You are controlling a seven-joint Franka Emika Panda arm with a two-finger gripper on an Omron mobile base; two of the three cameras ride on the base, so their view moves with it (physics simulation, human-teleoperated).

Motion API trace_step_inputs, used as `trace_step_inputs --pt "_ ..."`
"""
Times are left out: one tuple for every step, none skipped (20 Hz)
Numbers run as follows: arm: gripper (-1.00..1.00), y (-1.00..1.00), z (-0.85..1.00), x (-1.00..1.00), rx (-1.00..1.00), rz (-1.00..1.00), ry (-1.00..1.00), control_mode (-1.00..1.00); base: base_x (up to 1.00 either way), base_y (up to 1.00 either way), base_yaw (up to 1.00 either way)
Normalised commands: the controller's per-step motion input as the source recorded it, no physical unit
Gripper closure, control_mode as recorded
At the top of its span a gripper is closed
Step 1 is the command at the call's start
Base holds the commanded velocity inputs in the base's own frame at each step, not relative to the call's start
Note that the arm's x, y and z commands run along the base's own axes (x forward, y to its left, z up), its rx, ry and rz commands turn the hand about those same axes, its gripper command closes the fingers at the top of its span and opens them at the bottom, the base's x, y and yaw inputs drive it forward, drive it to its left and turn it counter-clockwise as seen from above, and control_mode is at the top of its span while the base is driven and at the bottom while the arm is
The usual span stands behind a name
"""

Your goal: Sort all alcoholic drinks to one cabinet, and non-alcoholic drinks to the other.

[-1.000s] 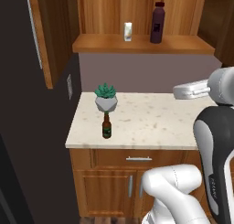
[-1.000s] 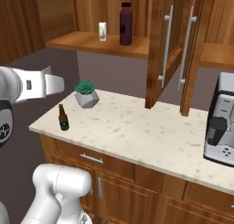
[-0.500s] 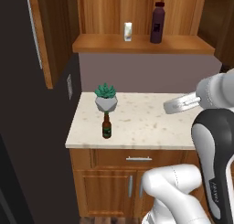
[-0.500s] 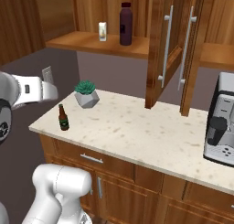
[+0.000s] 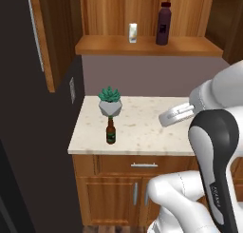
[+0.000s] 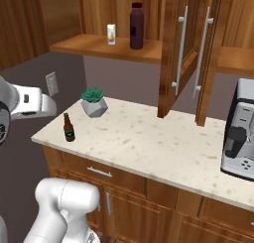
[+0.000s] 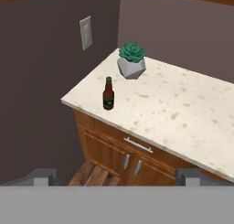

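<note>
One brown beer bottle (image 5: 110,131) (image 6: 69,128) (image 7: 108,94) with a green label stands upright near the counter's front left corner. On the open cabinet shelf above stand a small white carton (image 5: 133,33) (image 6: 111,34) and, to its right, a tall dark purple bottle (image 5: 163,17) (image 6: 136,19). My gripper (image 7: 115,177) hovers in front of the counter, above and well short of the beer bottle, looking down at it. It is open, its fingertips (image 7: 42,176) wide apart with nothing between them. The white hand (image 5: 174,115) (image 6: 33,102) hangs over the counter's right half in the left base view.
A green succulent in a grey pot (image 5: 110,103) (image 6: 94,103) (image 7: 132,63) sits just behind the beer bottle. Cabinet doors (image 6: 181,53) stand open over the counter's middle. A coffee machine (image 6: 240,138) occupies the right end. A wall socket (image 7: 85,32) is left of the plant.
The hand has swung lower and tilted downward toward the counter. The beer bottle, carton and purple bottle have not moved.
</note>
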Motion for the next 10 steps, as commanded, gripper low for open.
trace_step_inputs --pt "-1.00 0.08 -0.32 0.00 0.00 0.01 0.06 -1.00 0.00 0.00 0.00" --pt "-1.00 0.08 -0.32 0.00 0.00 0.01 0.04 -1.00 0.00 0.00 0.00" --pt "-1.00 0.08 -0.33 0.00 0.00 0.01 0.02 -1.00 0.00 0.00 0.00" --pt "-1.00 0.05 -0.35 0.00 0.00 0.02 0.01 -1.00 0.00 0.00 0.00" --pt "-1.00 0.08 -0.36 0.00 0.00 0.02 0.01 -1.00 0.00 0.00 0.00" --pt "-1.00 0.09 -0.37 0.03 0.00 0.02 0.00 -1.00 0.00 0.00 0.00" --pt "-1.00 0.11 -0.40 0.04 0.00 0.03 0.00 -1.00 0.00 0.00 0.00" --pt "-1.00 0.16 -0.40 0.05 0.00 0.04 0.00 -1.00 0.00 0.00 0.00" --pt "-1.00 0.24 -0.40 0.02 0.00 0.05 0.00 -1.00 0.00 0.00 0.00" --pt "-1.00 0.22 -0.35 0.04 0.00 0.05 0.00 -1.00 0.00 0.00 0.00"
